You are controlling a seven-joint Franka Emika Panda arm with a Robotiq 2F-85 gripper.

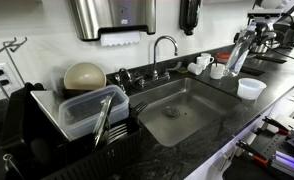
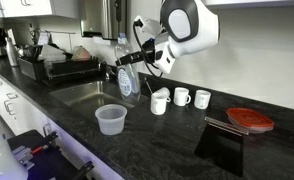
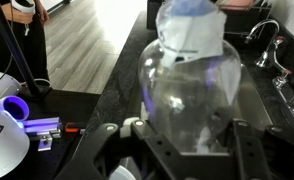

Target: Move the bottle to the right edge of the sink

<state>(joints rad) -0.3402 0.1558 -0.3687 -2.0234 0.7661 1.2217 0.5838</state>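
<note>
In an exterior view: your gripper (image 1: 241, 45) clasps the bottle (image 1: 236, 58), tilted, between sink (image 1: 197, 100) and tub (image 1: 251, 88). In an exterior view: bottle (image 2: 126, 82) just beside the sink (image 2: 79, 94) edge, near the mugs (image 2: 181, 97). Wrist view: fingers (image 3: 135, 128) pressed against the bottle (image 3: 192, 80) on both sides.

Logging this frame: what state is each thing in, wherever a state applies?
pincer: shut on the bottle.
bottle: gripped, tilted, near the sink's edge.
sink: nothing seen in the basin, drain showing.
faucet: no stream visible.
tub: upright, lidless.
mugs: one on its side, the others upright on the counter.
dish rack: loaded with containers.
</note>
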